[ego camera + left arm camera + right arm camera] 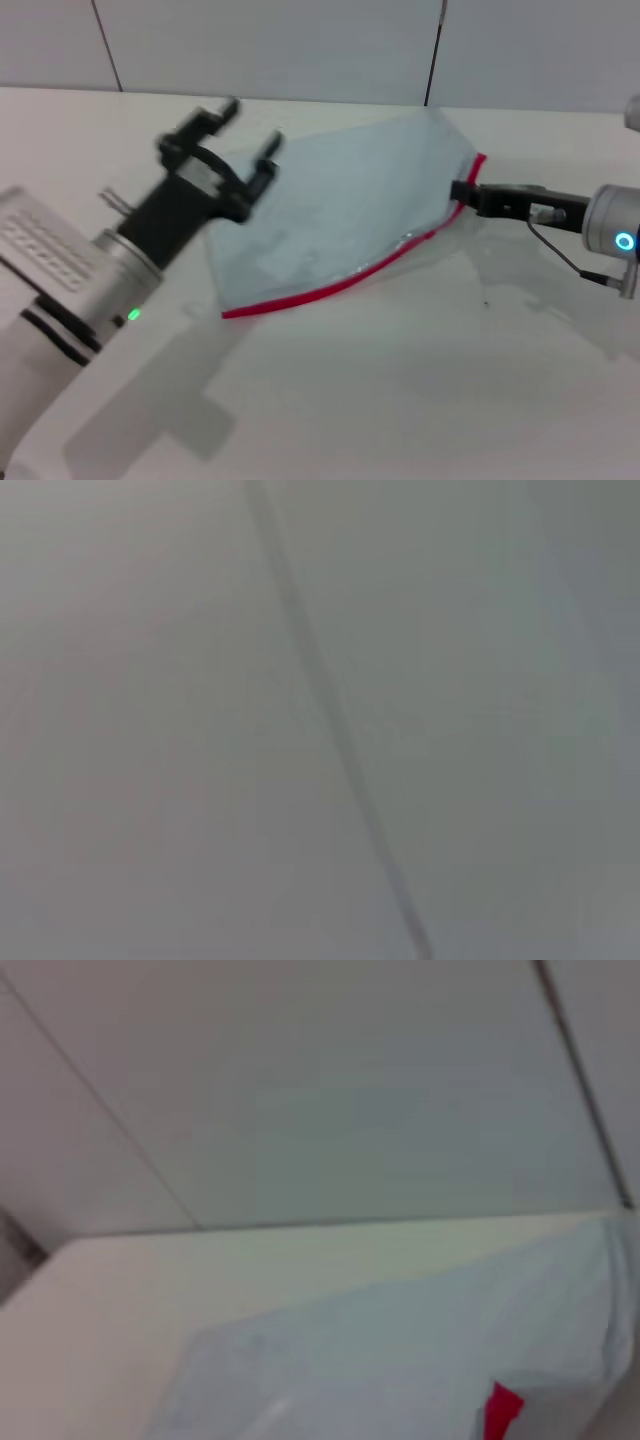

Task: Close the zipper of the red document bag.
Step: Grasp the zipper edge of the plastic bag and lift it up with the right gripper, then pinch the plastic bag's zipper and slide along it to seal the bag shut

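The document bag (330, 215), a pale blue-grey translucent pouch, lies on the white table with its right end pulled up off the surface. The zipper (350, 280) runs as a red strip along its near edge and curves up to the right corner. My right gripper (463, 190) reaches in from the right and is shut on the zipper at that corner; the slider is too small to make out. My left gripper (248, 130) hovers open over the bag's left end, holding nothing. The right wrist view shows the bag (400, 1360) and a bit of the red zipper (503, 1410).
The white table (400, 400) spreads in front of the bag. A tiled wall (300, 40) rises right behind it. The left wrist view shows only a grey surface with a dark seam (330, 720).
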Robot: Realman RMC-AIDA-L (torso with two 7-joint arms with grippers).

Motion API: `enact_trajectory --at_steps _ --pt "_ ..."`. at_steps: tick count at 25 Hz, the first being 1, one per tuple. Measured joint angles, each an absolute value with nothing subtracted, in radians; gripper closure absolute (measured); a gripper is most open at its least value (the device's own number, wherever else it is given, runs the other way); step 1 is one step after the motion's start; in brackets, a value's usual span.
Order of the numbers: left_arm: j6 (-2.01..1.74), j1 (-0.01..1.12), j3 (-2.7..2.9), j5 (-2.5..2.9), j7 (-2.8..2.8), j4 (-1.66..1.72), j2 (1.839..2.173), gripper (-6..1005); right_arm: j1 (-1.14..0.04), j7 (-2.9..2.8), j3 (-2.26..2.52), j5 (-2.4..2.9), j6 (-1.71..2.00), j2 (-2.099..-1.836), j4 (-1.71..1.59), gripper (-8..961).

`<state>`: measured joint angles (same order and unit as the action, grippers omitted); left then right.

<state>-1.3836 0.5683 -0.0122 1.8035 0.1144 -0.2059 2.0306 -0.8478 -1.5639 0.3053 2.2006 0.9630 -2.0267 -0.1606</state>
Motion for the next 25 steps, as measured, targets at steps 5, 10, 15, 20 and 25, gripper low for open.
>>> enact_trajectory --at_steps 5,10,15,20,25 --pt "-1.318 0.603 0.075 1.806 0.241 -0.232 2.037 459 -0.869 -1.551 0.305 2.182 0.993 -2.029 -0.151 941" --pt "-1.26 0.623 0.086 1.807 0.334 -0.273 2.038 460 -0.886 -1.549 0.305 2.181 1.008 -2.031 -0.129 941" --pt "-1.197 0.643 0.088 1.807 0.403 -0.309 2.04 462 -0.904 -1.518 0.293 2.164 1.065 -2.031 -0.109 941" --pt "-1.161 0.654 0.09 1.807 0.448 -0.328 2.042 464 -0.915 -1.504 0.29 2.154 1.087 -2.031 -0.096 941" --pt "-1.158 0.656 0.09 1.807 0.457 -0.334 2.042 465 -0.927 -1.499 0.282 2.153 1.102 -2.032 -0.089 942"
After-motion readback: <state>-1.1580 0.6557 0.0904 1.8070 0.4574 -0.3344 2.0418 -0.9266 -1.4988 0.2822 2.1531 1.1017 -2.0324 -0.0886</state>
